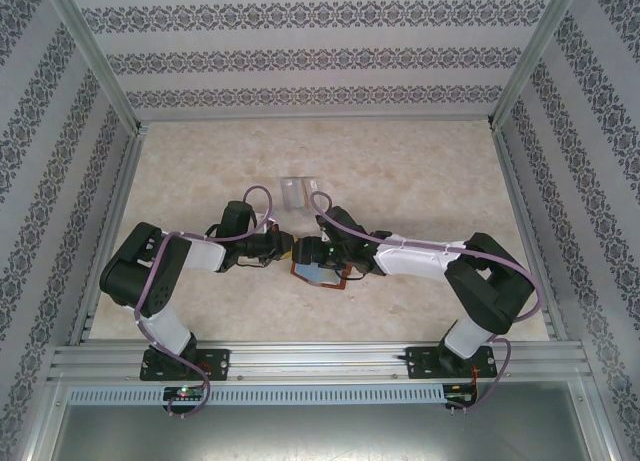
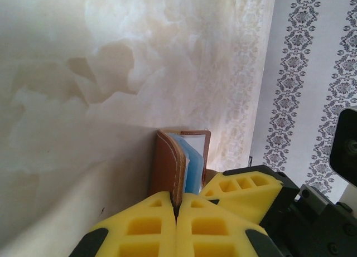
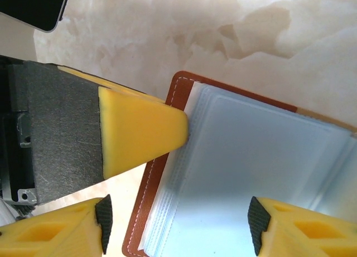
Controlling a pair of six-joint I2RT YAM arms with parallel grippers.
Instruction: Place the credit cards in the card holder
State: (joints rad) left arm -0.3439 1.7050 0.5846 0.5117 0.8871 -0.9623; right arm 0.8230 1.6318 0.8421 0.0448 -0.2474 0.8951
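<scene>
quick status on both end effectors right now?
Left end effector: closed, clamped on the card holder cover edge.
Right end effector: open, straddling the card holder's clear sleeves.

Bench (image 1: 430,171): pale beige marbled top with a soft sheen.
Clear plastic case (image 1: 293,193): small and transparent, on the bench near the centre line, toward the far side; contents cannot be told.
Walls (image 1: 300,56): three sides, white paper with bands of dark floral ornament.
Frame (image 1: 320,359): aluminium profile, double rail along the near edge.
Perforated strip (image 1: 320,394): slotted metal, just below that rail.
</scene>
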